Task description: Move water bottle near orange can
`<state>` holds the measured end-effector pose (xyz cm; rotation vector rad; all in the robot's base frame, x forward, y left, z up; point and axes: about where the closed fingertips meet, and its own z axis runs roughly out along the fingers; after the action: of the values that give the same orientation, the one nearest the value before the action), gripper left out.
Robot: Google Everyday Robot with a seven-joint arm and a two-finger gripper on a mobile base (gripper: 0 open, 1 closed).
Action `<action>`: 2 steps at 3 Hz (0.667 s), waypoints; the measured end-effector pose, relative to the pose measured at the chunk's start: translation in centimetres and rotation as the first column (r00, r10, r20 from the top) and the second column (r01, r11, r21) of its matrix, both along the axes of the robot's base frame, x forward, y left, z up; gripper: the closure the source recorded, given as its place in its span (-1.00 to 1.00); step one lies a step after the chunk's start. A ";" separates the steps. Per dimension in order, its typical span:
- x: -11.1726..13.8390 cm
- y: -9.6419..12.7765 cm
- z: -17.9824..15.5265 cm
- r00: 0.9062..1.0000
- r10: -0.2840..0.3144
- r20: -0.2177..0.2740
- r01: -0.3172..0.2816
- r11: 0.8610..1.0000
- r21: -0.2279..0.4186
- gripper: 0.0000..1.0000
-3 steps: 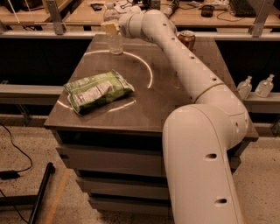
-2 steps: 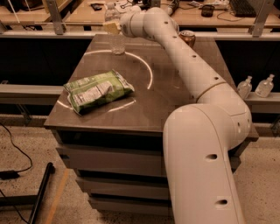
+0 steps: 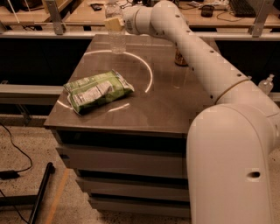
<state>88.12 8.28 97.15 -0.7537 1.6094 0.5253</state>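
Observation:
The water bottle (image 3: pixel 117 41) is a clear plastic bottle standing upright at the far left of the dark table (image 3: pixel 144 109). My gripper (image 3: pixel 114 24) reaches in from the right and its beige fingers (image 3: pixel 113 22) are closed around the bottle's upper part. The bottle's base looks at or just above the table top. The orange can (image 3: pixel 179 57) stands at the far right of the table, mostly hidden behind my white arm (image 3: pixel 197 57). The can is well to the right of the bottle.
A green snack bag (image 3: pixel 97 90) lies at the front left of the table. A white ring mark (image 3: pixel 146 72) curves across the table top. A wooden bench (image 3: pixel 78 13) with metal posts runs behind. A small clear pump bottle (image 3: pixel 267 83) stands at the right.
The gripper and bottle have shifted very slightly to the right at the far left of the table. The snack bag and the can have not moved.

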 end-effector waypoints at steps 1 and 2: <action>-3.0 0.6 -0.1 0.997 0.058 -0.046 -0.058 0.998 0.006 1.00; -3.1 0.2 1.4 0.995 0.097 -0.034 -0.098 0.994 -0.045 1.00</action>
<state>84.97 8.45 98.50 -0.8662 1.6247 0.5736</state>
